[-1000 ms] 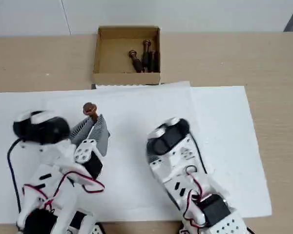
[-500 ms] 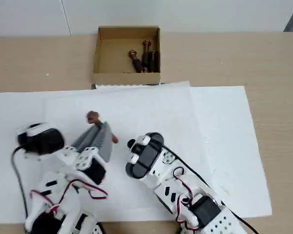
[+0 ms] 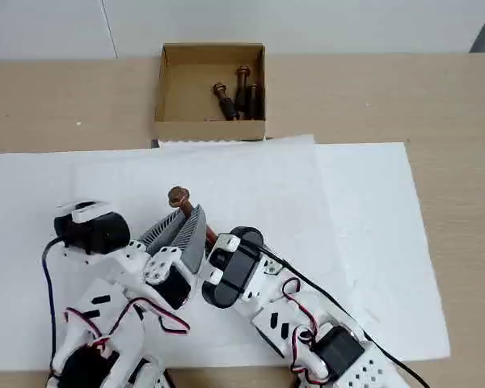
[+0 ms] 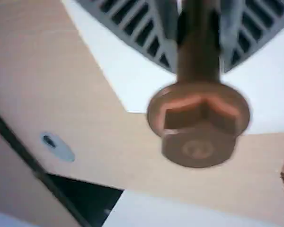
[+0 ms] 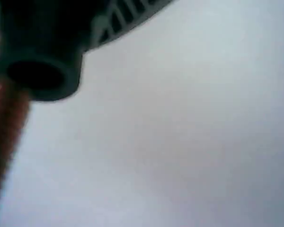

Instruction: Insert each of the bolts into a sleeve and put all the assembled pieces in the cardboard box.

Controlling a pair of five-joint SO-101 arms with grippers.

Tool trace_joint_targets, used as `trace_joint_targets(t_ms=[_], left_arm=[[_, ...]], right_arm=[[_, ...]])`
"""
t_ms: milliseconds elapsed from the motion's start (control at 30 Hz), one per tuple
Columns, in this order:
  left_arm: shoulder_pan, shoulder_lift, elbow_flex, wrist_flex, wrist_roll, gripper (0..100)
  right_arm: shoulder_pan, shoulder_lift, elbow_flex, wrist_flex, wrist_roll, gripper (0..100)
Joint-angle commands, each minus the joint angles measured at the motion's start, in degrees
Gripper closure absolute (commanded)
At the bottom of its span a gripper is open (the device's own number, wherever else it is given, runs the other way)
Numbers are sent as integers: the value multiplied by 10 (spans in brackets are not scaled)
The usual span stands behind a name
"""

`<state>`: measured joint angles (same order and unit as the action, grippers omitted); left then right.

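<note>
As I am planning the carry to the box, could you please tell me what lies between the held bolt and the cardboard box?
In the high view, the stretch between the bolt and the cardboard box is bare white paper.

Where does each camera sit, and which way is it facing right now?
High view: fixed above the table, looking down on the cardboard box, white sheet, left arm and right arm.
Left wrist view: on the left arm's wrist, looking along the left tool, shut on the bolt, toward table and sheet.
Right wrist view: on the right arm's wrist, facing the sheet; the right tool holds the sleeve beside the bolt's thread.
Shared: all three show the bolt.
</note>
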<state>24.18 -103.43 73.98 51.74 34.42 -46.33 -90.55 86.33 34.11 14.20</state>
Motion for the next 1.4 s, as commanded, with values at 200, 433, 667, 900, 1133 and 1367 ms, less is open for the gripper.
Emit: trace_joint_targets(t_ms=[200, 433, 667, 900, 1133, 1367], left_arm=[[2, -6, 15, -21, 6, 995], [2, -6, 36, -28, 24, 995], [4, -6, 50, -91, 24, 995], [4, -6, 85, -103, 22, 995], [6, -6, 109, -96, 22, 995], [7, -6, 108, -13, 22, 995]], right_arm=[[20, -3, -32, -15, 4, 996], [38, -3, -33, -15, 4, 996], [37, -3, -41, -15, 4, 996], [37, -3, -41, -15, 5, 996], [37, -3, -41, -15, 5, 996], [41, -3, -41, -15, 5, 996]])
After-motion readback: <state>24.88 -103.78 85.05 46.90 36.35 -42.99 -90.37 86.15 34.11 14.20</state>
